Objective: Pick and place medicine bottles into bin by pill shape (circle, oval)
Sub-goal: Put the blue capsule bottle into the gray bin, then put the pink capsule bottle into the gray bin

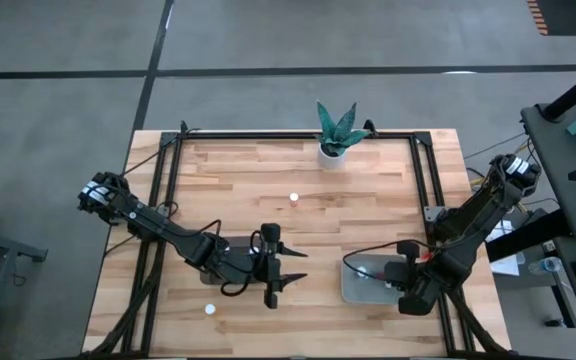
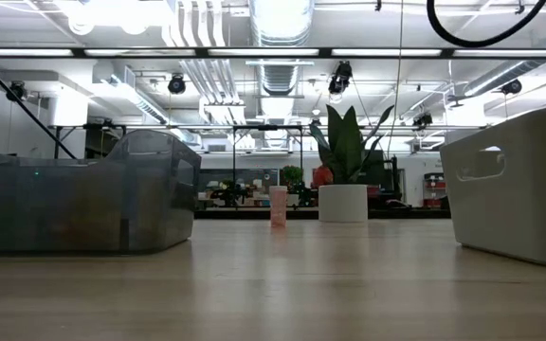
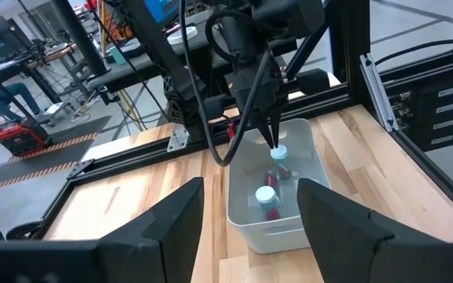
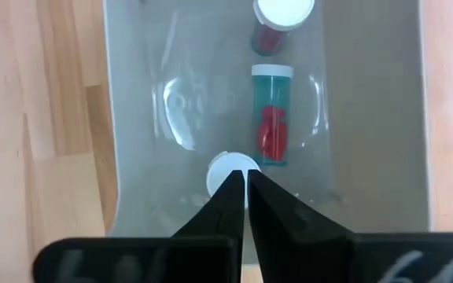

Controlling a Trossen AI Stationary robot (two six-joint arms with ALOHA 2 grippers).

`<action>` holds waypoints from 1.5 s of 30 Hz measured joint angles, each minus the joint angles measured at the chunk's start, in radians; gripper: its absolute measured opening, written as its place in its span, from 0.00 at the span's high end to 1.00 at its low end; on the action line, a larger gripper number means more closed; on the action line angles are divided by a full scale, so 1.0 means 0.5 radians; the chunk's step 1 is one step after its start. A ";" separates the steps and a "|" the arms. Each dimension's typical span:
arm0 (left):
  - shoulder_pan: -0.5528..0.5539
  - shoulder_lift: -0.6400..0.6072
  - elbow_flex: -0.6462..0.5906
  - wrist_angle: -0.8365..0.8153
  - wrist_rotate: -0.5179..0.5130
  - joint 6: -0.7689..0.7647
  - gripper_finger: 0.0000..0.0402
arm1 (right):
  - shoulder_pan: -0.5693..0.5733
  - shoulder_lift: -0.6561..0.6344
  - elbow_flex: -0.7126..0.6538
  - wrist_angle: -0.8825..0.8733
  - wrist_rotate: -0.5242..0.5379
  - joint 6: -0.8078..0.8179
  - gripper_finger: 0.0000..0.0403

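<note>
The pale grey-green bin (image 1: 352, 292) sits at the near right and shows in the left wrist view (image 3: 267, 236). It holds three bottles: one upright with a white cap (image 4: 284, 11), one teal lying on its side with red pills (image 4: 272, 118), and one white-capped (image 4: 223, 174) under my right fingertips. My right gripper (image 4: 244, 174) is shut, points down into this bin, and also shows in the left wrist view (image 3: 274, 144). My left gripper (image 1: 288, 267) is open and empty, level above the table beside the dark translucent bin (image 1: 230, 246). Loose bottles stand at the middle (image 1: 294, 198) and the near left (image 1: 209, 309). My right gripper's shut fingertips (image 3: 272, 140) stand right over the cap (image 3: 280, 152) of a bottle in the pale bin, coming from above and pointing down. I cannot tell whether they touch it.
A white pot with a green plant (image 1: 335, 135) stands at the far edge. In the low view the dark bin (image 2: 83, 204) is on the left, the pale bin (image 2: 519, 185) on the right, and a pinkish bottle (image 2: 279, 206) stands between them. A black frame borders the table.
</note>
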 joint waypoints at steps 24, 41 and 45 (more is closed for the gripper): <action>0.001 0.000 0.000 0.002 -0.002 0.000 0.53 | 0.001 0.031 -0.007 0.013 -0.036 -0.018 0.98; 0.042 0.000 0.002 -0.027 -0.001 -0.121 0.53 | -0.014 -0.044 0.082 0.376 0.406 -0.594 0.98; 0.081 0.000 0.002 -0.072 -0.001 -0.186 0.53 | -0.094 -0.078 0.012 0.744 0.438 -0.986 0.98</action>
